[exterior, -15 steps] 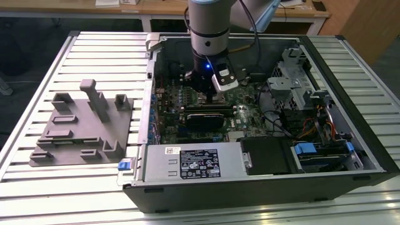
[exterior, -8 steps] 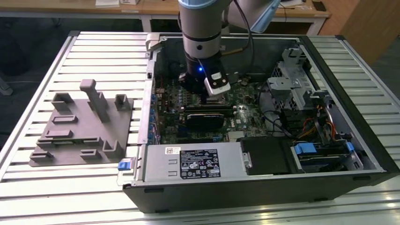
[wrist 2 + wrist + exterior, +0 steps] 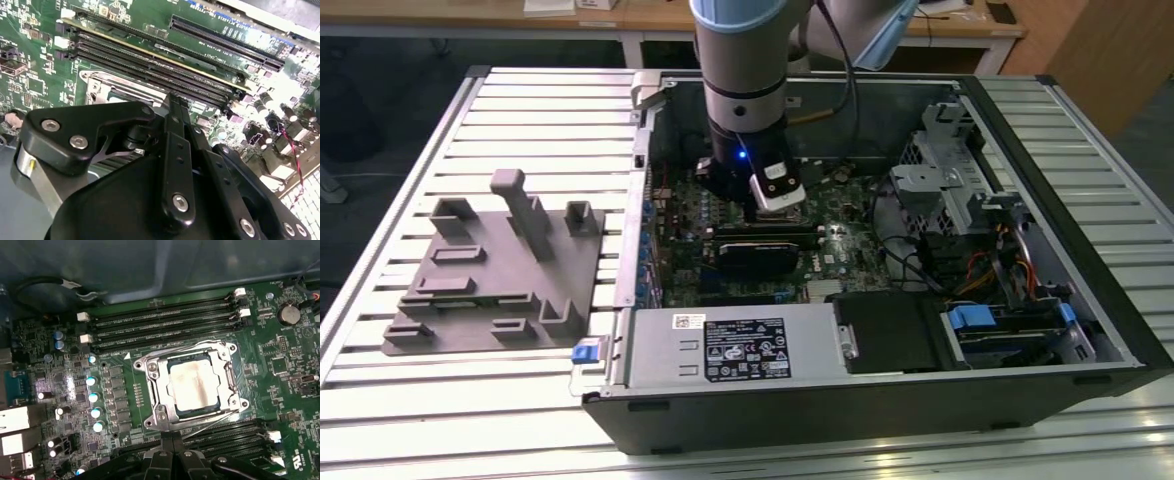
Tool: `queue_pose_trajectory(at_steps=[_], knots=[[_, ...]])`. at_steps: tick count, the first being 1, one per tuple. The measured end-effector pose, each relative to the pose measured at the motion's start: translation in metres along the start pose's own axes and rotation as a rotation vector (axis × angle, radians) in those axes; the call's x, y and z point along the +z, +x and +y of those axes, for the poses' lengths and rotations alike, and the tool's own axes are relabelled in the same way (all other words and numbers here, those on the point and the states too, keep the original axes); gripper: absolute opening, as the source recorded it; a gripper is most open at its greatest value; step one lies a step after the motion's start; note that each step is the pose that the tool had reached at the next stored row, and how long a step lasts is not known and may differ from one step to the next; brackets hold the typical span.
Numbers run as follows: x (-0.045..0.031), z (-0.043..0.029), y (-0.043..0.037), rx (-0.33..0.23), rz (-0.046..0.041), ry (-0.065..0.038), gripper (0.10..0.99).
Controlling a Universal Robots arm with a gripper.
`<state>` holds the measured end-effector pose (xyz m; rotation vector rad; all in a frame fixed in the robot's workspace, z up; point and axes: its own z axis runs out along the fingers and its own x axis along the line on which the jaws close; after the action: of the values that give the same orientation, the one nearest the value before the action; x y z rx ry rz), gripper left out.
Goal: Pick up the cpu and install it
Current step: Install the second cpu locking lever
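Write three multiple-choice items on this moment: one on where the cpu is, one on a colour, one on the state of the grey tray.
1. Where is the cpu?
A. in the metal-framed socket on the motherboard
B. on the grey tray
C. on the slatted table

2. What colour is the motherboard?
A. red
B. green
C. white

3. What is the grey tray's state?
A. stacked with chips
B. tipped on its side
C. flat on the table beside the computer case, no chip seen on it

Answers: 1 A, the first wrist view shows its silver top inside the frame; 2 B, green in both wrist views; 3 C, by the exterior view.
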<state>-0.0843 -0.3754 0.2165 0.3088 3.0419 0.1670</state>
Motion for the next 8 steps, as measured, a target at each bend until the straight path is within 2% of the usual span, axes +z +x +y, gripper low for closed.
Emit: queue_pose_trajectory(at_steps=[4, 8], knots=[[0.0015, -0.0017, 0.0000, 0.000, 0.0003, -0.001, 0.106], [0.0052, -0.0063, -0.0003, 0.001, 0.0027, -0.013, 0.106]])
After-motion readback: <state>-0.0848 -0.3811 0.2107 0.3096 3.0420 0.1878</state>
